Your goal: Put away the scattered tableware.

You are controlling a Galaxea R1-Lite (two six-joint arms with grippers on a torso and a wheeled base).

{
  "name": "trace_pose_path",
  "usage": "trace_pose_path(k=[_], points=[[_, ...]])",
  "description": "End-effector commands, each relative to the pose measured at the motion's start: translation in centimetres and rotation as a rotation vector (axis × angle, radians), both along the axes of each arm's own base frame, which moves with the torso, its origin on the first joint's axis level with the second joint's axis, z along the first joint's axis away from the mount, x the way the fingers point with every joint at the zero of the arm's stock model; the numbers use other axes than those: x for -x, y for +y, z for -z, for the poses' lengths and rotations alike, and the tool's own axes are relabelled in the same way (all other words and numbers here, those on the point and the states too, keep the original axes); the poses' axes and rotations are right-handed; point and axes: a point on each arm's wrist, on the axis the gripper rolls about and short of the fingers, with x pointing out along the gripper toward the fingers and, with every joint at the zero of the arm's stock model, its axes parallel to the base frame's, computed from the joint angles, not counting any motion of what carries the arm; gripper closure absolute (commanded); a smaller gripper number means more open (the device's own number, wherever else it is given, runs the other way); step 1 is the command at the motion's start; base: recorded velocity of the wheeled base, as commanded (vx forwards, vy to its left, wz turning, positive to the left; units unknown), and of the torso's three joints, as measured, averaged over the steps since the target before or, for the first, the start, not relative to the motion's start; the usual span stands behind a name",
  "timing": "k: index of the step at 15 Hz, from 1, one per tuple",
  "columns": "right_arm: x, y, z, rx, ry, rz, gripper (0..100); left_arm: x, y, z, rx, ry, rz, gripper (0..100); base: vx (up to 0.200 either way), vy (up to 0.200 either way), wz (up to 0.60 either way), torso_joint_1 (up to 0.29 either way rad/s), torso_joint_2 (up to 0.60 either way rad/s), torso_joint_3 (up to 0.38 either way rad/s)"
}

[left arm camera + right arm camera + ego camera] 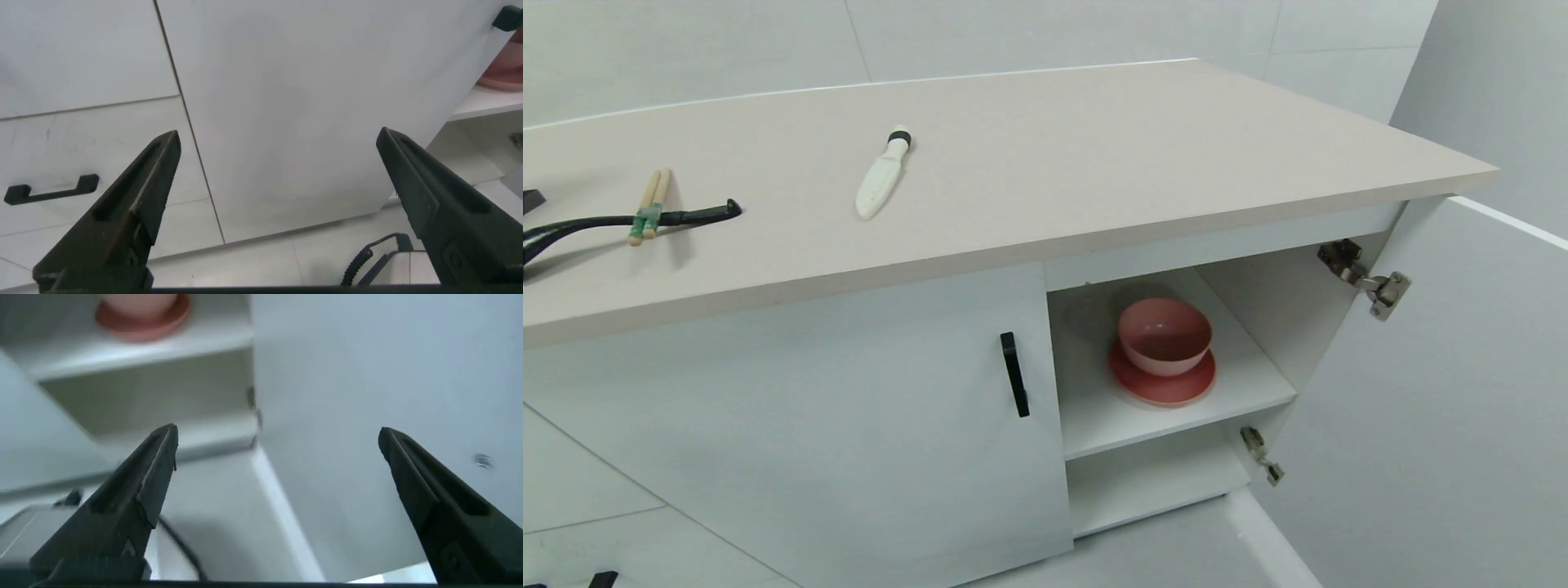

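A: What do we have for the room and the work surface?

B: We face a white cabinet (1217, 243) set against a pale tiled wall (686, 41) and topped by a broad beige countertop (1135, 139). Its left door (849, 384) is shut and carries a black handle (1014, 374) near its edge. The right door (1445, 392) stands wide open, so we see the upper shelf (1111, 416) inside.

A: And where is the tableware?

B: On that shelf a pink bowl (1164, 335) sits upright on a red plate (1162, 385). On the countertop, towards our left, lies a white utensil (882, 175) with a black band. Farther left lies a long black utensil (698, 216), and a pair of chopsticks (649, 207) lies across it, touching it.

A: How do our grippers stand?

B: Both are low in front of the cabinet. Our left gripper (278, 135) is spread wide with nothing between its fingers, and it faces the shut door, with a drawer handle (51, 193) off to one side. Our right gripper (276, 431) is spread just as wide, grips nothing and touches nothing, and the bowl and plate sit well beyond it in the open compartment
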Motion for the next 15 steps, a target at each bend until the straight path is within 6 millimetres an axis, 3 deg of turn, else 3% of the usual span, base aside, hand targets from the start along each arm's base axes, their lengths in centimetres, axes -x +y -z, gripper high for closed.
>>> trace_pose_path(k=[1,4,13,15], points=[[0.81,0.02,0.43,0.003,-0.099,0.016,0,0.02,0.0,0.01,-0.002,-0.003,-0.001,0,0.0,0.0,0.0,0.0,0.0,0.0],[0.81,0.03,0.43,-0.005,-0.099,0.015,0,0.02,0.0,0.03,-0.007,-0.001,0.001,0,0.0,0.0,0.0,0.0,0.0,0.0],[0.81,0.02,0.43,-0.009,-0.099,0.018,0,0.02,0.0,0.03,-0.005,-0.001,0.001,0,-0.2,0.0,0.0,0.004,0.0,0.003],[0.81,0.02,0.43,-0.009,-0.099,0.018,0,0.02,0.01,0.03,-0.005,-0.001,-0.002,0,-0.2,-0.2,0.0,0.002,0.0,0.005]])
